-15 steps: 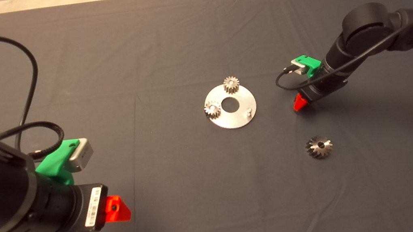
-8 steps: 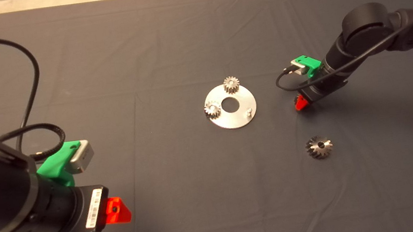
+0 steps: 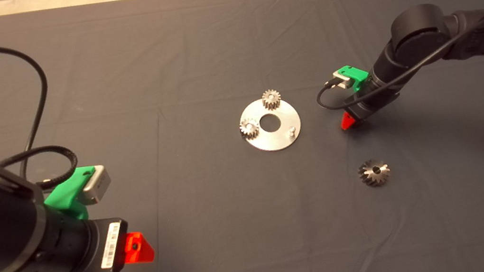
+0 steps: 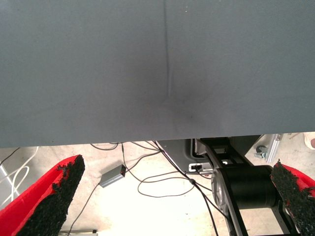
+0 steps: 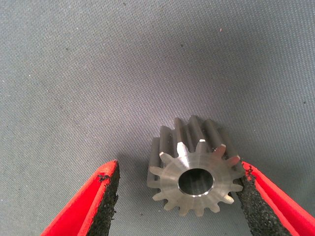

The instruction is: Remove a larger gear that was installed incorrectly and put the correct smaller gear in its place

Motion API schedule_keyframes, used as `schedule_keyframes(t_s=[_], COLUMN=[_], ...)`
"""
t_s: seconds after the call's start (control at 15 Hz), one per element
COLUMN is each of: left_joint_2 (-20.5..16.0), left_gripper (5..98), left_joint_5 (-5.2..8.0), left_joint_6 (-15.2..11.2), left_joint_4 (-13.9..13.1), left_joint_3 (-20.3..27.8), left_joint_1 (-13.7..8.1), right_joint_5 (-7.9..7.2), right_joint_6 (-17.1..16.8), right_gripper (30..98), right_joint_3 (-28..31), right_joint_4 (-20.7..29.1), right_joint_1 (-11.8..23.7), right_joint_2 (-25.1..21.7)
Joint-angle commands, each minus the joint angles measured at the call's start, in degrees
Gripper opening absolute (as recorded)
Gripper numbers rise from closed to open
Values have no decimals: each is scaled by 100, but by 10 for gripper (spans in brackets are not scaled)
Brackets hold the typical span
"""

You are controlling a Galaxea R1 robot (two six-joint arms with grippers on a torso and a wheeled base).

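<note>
Left gripper [image 3: 140, 248], fingers spread and empty, waits near the mat's [image 3: 189, 43] front-left corner. Mid-mat, the plate [image 3: 281, 136] keeps one peg [image 3: 291, 131] bare. Right gripper [image 5: 179, 196] straddles the smaller gear [image 5: 194, 169], one pad touching, not yet clamped; centring first should prevent tipping. Larger gear [image 3: 374, 172] lies nearer the front edge.

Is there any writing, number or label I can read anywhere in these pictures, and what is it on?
White sticker with a barcode on the left arm's wrist, just behind the left hand: print too small to read.
Gears, round metal plate and mat: no markings visible.
Nothing else carries text.
</note>
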Motion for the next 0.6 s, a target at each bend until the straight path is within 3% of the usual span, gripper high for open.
schedule_keyframes(t_s=[0.0, 0.27, 0.33, 0.53], left_joint_2=[38, 38, 38, 38], left_gripper=[982, 982, 982, 982], left_joint_5=[450, 450, 450, 450], left_joint_6=[4, 4, 4, 4], left_joint_4=[-100, -100, -100, -100], left_joint_3=[75, 75, 75, 75], left_joint_1=[-50, -50, -50, -50], right_joint_5=[0, 3, 3, 21], right_joint_6=[-44, -44, -44, -44], right_gripper=[606, 604, 571, 562], right_joint_3=[-7, -68, -62, -112], right_joint_4=[-143, -144, -146, -152], right_joint_1=[96, 88, 94, 88], right_joint_2=[-72, -89, -107, -98])
